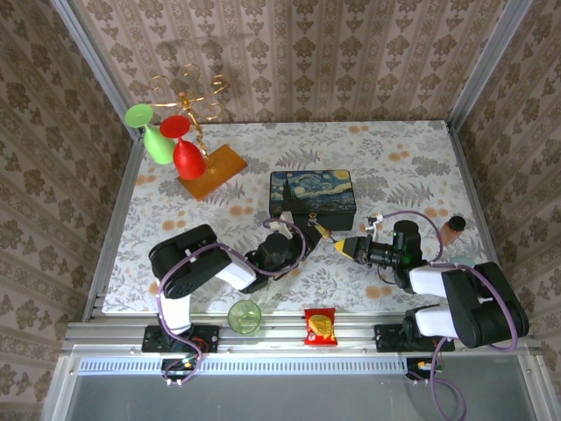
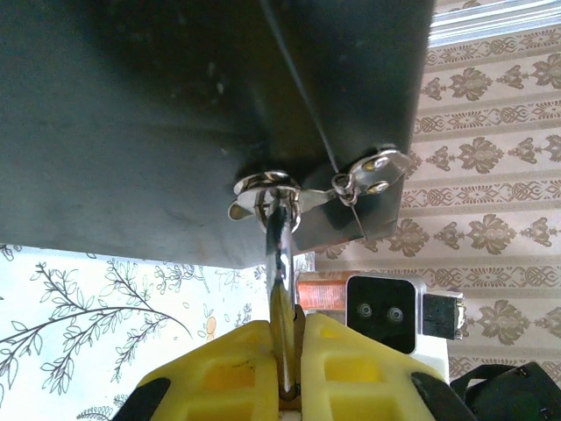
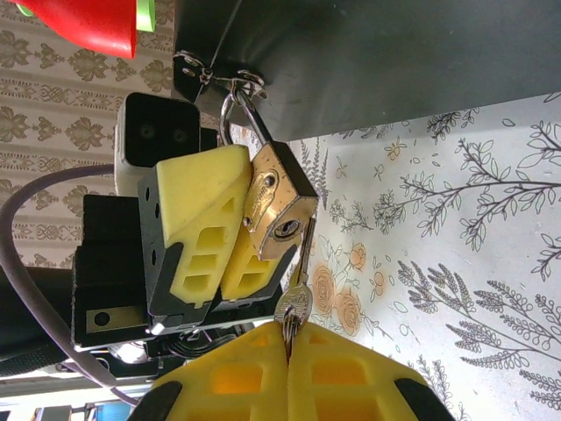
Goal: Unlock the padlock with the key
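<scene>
Just in front of the dark rectangular box with a painted night-sky lid (image 1: 312,195), the left gripper (image 3: 230,241) clamps the small brass padlock (image 3: 279,206), and its yellow fingers hide part of the body. Whether the thin metal key (image 3: 294,303) has entered the keyhole is unclear. The floral tabletop (image 1: 403,162) sits between wallpapered walls (image 1: 351,53). The padlock's long axis runs away from the box's metal clasp (image 3: 235,83), which its shackle threads, with the keyhole end outward. The right gripper (image 3: 289,338), pinched onto the key's head, points the key boxward.

Top view: high over near edge of table (image 1: 403,149), aimed down at whole surface. Left wrist: very close, aimed at box (image 2: 175,114) front. Right wrist: very close, aimed at padlock (image 3: 279,210). Shared by all 3: box front.
</scene>
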Controlling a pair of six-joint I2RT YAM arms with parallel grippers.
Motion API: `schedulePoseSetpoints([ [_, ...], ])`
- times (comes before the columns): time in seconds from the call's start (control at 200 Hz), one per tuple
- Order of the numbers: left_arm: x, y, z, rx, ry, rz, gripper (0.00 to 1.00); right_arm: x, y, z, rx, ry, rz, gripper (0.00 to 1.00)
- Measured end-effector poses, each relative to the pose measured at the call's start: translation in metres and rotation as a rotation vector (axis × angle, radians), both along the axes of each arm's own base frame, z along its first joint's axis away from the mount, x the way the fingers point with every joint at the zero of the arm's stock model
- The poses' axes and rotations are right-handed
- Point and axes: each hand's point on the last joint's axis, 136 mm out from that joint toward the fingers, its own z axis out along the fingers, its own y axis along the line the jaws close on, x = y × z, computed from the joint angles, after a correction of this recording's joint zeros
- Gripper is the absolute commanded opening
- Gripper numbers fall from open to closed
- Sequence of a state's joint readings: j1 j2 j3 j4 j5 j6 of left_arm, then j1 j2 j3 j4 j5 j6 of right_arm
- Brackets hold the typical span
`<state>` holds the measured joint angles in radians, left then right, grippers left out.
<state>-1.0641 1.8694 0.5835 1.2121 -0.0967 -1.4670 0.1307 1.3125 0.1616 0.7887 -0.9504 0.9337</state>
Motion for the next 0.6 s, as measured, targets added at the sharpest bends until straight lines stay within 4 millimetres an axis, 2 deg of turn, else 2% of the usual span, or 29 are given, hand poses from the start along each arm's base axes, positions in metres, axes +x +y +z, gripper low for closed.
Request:
schedulePoseSetpoints([
  [0.6, -0.0001, -0.0006, -0.001, -0.002, 0.007, 0.0, 0.0, -0.0013, 0.0013, -0.0035, -0.007, 0.004, 0.008, 0.0],
])
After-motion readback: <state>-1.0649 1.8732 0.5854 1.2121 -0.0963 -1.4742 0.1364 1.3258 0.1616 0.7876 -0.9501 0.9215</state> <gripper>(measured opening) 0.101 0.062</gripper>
